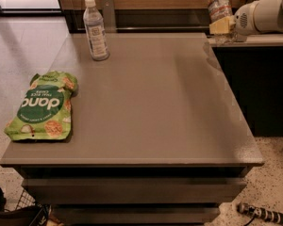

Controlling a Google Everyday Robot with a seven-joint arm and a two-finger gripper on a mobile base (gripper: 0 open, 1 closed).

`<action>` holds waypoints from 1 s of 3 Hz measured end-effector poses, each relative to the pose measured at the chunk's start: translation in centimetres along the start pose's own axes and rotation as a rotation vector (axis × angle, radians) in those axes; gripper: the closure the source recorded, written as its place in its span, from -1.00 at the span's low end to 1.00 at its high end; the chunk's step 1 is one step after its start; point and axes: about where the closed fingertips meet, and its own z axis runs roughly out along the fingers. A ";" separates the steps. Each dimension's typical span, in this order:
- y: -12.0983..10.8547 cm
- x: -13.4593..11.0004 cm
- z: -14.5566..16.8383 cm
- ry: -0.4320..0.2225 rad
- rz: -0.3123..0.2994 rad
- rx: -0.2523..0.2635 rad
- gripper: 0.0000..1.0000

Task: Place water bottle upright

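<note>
At one o'clock above the counter [151,107], our gripper [221,27] is clamped low on the water bottle [219,1], which we judge light, crushable and slippery.

On my screen a grey table [146,107] fills the middle. A tall bluish bottle [95,29] with a white cap and printed label stands upright near its far left corner. A green snack pouch [42,107] lies flat at the left edge, well apart from that bottle. Speckled floor [273,182] shows on the right, with a striped rod-like object [262,213] lying on it. I see a pale ledge [259,40] along the far right, where the gripper [221,27] holds the water bottle [218,1].
</note>
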 end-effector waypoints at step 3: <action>2.2 -3.1 -1.2 -0.369 -0.293 -0.345 1.00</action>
